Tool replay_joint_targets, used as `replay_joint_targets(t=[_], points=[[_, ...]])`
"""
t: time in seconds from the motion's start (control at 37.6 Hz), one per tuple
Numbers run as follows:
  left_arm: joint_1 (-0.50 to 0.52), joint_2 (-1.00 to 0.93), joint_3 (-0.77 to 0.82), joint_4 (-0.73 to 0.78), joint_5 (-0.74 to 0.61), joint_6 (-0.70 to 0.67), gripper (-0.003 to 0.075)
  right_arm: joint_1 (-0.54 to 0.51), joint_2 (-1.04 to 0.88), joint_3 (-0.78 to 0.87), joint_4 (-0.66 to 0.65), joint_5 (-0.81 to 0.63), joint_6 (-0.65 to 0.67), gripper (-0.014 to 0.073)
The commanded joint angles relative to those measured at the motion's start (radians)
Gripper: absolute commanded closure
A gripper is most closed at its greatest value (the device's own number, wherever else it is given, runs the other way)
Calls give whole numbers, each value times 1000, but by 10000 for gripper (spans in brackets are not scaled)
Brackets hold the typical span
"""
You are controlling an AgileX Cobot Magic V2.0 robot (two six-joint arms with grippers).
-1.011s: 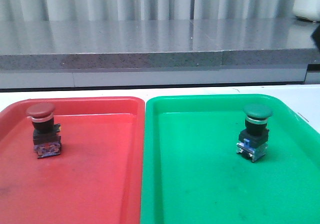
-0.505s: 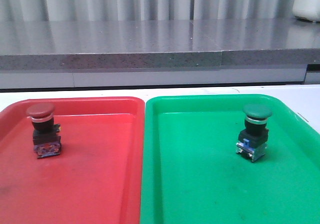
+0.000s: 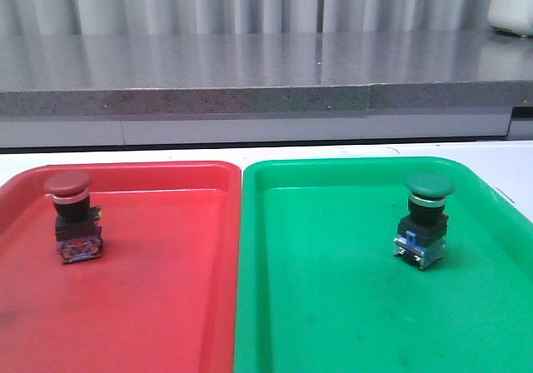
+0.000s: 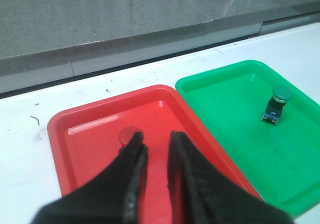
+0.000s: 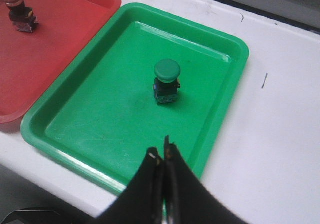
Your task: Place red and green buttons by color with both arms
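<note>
Red plastic fills the left half of the white tabletop: the red tray [image 3: 158, 290] lies against the left and near edges, and the green tray [image 3: 333, 306] lies touching its side, reaching toward the right edge. Both look like smooth, slick moulded plastic, so a nudged part would probably slide across them. The left gripper [image 4: 156, 156] hangs above the red tray with its jaws a narrow gap apart and nothing between them; the right gripper [image 5: 161, 165] hangs over the near rim of the green tray with its fingertips pressed together, empty. Neither arm shows in the front view. The red button [image 3: 72, 215] stands upright in the red tray near its far left corner, and the green button [image 3: 425, 219] stands upright in the green tray toward its far right side, so each already sits on its own colour and the sorting looks finished. Both buttons seem light, rigid and top-heavy, with a wide domed cap on a narrower black body. If either needed lifting, the flat sides of the squarish body below the cap look the surest hold, since the rounded cap would likely slip.
</note>
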Motion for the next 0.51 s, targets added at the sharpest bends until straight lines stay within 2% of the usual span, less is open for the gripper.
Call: replay_joint_targets(t=[0.0,0.48], points=[[-8,8,-24,-11,-74,3,738,-3,6,-21,-6,-64,-5,664],[-3,-26,8,-11,-108,3,740,-3,6,-21,-6,-64,-5,664]])
